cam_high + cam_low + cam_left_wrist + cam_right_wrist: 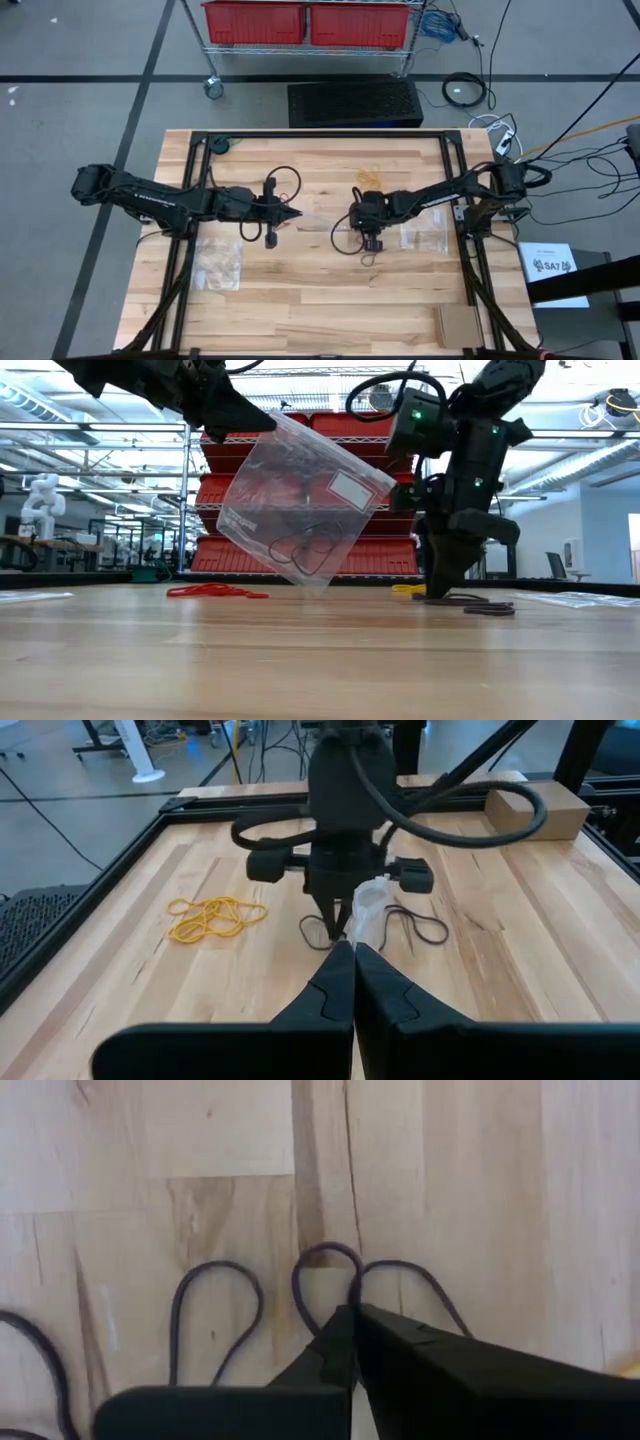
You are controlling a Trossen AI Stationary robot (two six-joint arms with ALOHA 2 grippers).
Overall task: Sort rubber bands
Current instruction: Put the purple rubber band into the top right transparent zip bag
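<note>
Two sets of fingers, both closed: the left gripper (262, 422) pinches a clear bag (300, 500) holding black rubber bands (300, 548), its white label unreadable. The right gripper (352, 1312) nips a black band (325, 1275) on the desk (330, 300). Paper nearby reads "SA7" (553, 265).

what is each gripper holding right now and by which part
Left gripper pinches the clear plastic bag by its top corner; right gripper is shut on a black rubber band's loop.
</note>
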